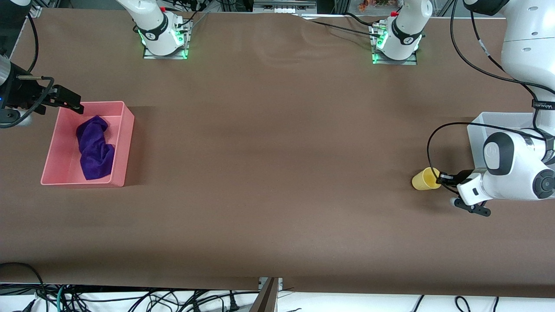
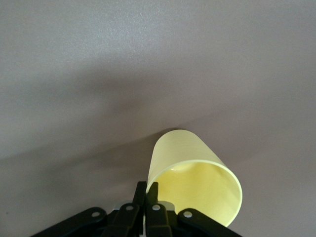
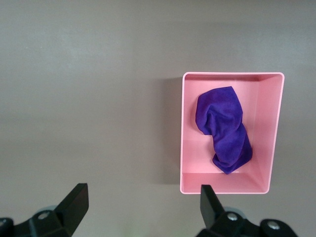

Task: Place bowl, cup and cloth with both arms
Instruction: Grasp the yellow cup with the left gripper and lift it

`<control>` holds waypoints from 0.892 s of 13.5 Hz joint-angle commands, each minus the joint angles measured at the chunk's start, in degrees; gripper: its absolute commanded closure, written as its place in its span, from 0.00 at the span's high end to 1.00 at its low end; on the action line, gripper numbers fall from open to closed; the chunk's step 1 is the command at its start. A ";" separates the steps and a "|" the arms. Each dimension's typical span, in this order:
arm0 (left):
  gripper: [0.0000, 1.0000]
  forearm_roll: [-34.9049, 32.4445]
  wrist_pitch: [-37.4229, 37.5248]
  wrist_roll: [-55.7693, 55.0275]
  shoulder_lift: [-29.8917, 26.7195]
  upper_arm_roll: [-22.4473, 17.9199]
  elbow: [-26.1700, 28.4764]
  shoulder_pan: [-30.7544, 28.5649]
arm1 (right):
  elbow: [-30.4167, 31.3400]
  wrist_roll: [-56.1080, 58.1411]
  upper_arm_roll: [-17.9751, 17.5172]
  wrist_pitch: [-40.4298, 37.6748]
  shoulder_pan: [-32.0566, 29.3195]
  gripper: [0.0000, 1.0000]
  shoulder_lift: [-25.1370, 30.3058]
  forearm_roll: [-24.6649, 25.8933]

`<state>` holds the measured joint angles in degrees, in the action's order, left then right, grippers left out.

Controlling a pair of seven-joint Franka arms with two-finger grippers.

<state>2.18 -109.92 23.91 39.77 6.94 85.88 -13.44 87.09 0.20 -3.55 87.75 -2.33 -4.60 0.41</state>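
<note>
the purple cloth (image 1: 95,148) lies crumpled inside the pink bin (image 1: 121,108) toward the right arm's end of the table, at about nine o'clock in the front view. the right gripper (image 1: 69,102) hangs in the air over the bin's corner at that end, its fingers (image 3: 74,200) spread wide apart with nothing between them. at about three o'clock, the left gripper (image 1: 443,178) is clamped on the rim of the yellow cup (image 1: 425,179), which is upright, its mouth toward the gripper. a white bin (image 1: 485,125) sits beside it, partly hidden by the left arm. the brown table (image 1: 277,173) spreads between the two bins.
</note>
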 commanded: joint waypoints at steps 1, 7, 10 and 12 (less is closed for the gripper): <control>0.00 0.99 6.97 0.61 -4.16 -0.25 -1.50 -0.27 | -1.21 -0.29 -0.41 -1.09 -0.74 1.00 0.30 0.91; 0.00 -17.35 23.00 14.81 -6.98 -3.67 -11.53 -2.55 | -1.92 -0.38 -0.50 -0.48 -0.92 1.00 -0.05 1.08; 0.00 -19.40 15.75 22.82 -4.97 -4.12 -10.13 -9.92 | -4.46 -0.38 -0.50 -1.17 -0.92 1.00 -1.45 1.17; 0.00 -18.36 1.83 35.49 1.48 -4.04 -8.37 -18.14 | -4.74 -0.38 -0.58 -1.09 -0.57 1.00 -1.64 2.21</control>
<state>-15.94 -97.59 49.03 35.77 2.31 76.41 -23.88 84.57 0.20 -3.52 87.81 -2.78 -5.32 1.03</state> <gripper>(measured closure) 0.974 0.000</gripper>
